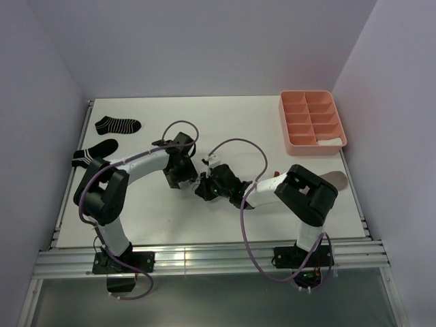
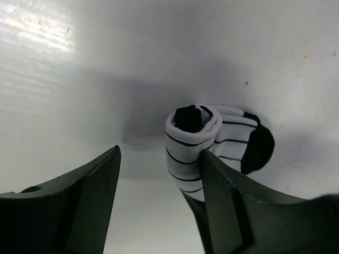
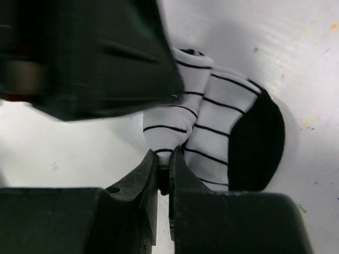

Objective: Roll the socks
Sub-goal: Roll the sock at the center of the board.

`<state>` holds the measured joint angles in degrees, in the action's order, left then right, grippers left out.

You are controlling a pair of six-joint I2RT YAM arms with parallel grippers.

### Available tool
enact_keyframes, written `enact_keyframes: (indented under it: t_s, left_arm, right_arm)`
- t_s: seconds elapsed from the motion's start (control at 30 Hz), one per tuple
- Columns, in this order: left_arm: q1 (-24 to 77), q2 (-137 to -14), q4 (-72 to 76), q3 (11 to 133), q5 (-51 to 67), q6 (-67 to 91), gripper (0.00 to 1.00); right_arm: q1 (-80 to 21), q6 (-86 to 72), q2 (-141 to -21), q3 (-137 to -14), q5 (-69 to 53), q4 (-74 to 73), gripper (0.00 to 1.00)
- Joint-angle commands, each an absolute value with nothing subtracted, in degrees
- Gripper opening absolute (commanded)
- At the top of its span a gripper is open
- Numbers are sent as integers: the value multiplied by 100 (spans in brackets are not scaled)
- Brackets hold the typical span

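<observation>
Mid-table, your right gripper (image 3: 165,159) has its fingers pressed nearly together, pinching the lower edge of the white thin-striped sock with black toe and heel (image 3: 212,127). That sock is partly rolled and lies on the white table (image 1: 259,129) between the two grippers. Your left gripper (image 2: 159,153) has its fingers spread wide. The roll's end sits just against the finger (image 2: 228,206) on the right side of the left wrist view, and the other finger is well clear of it. To the right, a taupe sock (image 1: 335,178) lies flat, partly hidden by the right arm. Further out on the left lie one black white-striped sock (image 1: 94,154) and then a second black striped sock (image 1: 117,125). At the far right, a pink plastic divided tray (image 1: 283,122) holds a plain white sock (image 1: 332,142) in its nearest right compartment.
</observation>
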<state>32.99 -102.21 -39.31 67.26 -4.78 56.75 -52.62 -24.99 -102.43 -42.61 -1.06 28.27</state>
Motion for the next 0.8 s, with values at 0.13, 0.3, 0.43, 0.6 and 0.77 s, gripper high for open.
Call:
enact_keyframes:
  t_s: [0.13, 0.3, 0.43, 0.6, 0.77]
  left_arm:
    - [3252, -8792, -2823, 5697, -53, 6486, 66]
    - [3252, -7929, -1629, 4572, -70, 6917, 66]
    - [3252, -7419, -862, 3965, -53, 6865, 66]
    - [3243, -7225, -53, 3358, -53, 6724, 49]
    - [3252, -7119, 860, 2822, 26, 6654, 43]
  right_arm:
    - [-4316, -4031, -10836, -3525, -2827, 3734, 0]
    - [-3894, -4824, -11442, -3235, -3576, 4824, 0]
    - [-3701, -5342, -11803, -3173, -3928, 5238, 0]
    - [-3542, -5581, -12085, -3181, -4052, 5388, 0]
    - [-3542, -5467, -12120, -3243, -3946, 5002, 0]
